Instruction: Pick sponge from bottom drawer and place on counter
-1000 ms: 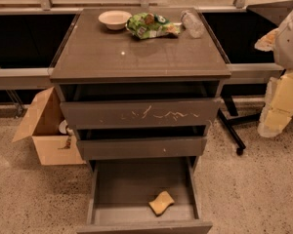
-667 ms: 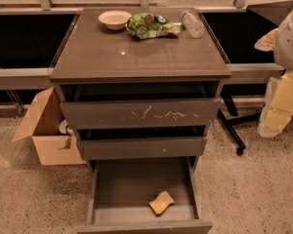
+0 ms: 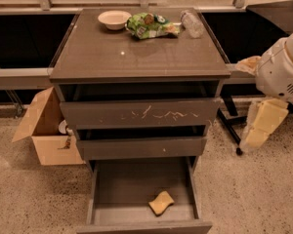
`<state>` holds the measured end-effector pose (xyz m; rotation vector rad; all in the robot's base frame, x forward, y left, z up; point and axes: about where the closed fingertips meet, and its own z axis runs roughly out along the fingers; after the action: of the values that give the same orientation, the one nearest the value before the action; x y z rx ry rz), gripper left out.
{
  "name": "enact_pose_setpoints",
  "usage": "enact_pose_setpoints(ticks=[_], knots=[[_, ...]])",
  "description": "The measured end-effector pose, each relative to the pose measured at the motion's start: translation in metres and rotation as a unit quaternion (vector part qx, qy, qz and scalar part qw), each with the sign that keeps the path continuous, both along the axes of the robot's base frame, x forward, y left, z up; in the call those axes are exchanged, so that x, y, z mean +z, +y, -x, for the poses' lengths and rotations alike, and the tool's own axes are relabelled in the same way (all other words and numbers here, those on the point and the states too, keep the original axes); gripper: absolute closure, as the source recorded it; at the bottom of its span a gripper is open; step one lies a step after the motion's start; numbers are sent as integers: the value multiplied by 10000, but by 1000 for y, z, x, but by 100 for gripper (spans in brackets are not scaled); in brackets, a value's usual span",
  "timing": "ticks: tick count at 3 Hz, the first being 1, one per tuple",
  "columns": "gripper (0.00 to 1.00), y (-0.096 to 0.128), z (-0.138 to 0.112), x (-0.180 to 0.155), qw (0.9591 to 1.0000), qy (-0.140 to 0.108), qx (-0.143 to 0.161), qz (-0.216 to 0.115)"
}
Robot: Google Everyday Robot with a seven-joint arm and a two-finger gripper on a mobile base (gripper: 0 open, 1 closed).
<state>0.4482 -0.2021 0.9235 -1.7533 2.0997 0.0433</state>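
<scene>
The sponge (image 3: 161, 202), a small pale yellow-tan block, lies on the flat grey floor of the open bottom drawer (image 3: 122, 189), towards its front right. The counter (image 3: 136, 52) is the glossy dark grey-brown top of the cabinet. My gripper (image 3: 261, 126) hangs at the right edge of the view, below the white arm housing (image 3: 283, 69). It is to the right of the cabinet, about level with the top drawer, well apart from the sponge.
On the back of the counter stand a white bowl (image 3: 114, 19), a green crinkled snack bag (image 3: 149, 26) and a clear plastic bottle (image 3: 191, 23). The scratched top drawer (image 3: 139, 113) and middle drawer (image 3: 141, 147) stick out slightly. An open cardboard box (image 3: 44, 130) stands at the left.
</scene>
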Motion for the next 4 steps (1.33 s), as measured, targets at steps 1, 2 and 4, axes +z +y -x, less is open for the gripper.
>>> enact_pose_setpoints(ticks=[1,2,4], knots=[[0,18,-7,-44,9964,100,496,-678],[0,24,-8,-51,9945,109,653,-814],[0,33,-10,-85,9912,294,843,-981]])
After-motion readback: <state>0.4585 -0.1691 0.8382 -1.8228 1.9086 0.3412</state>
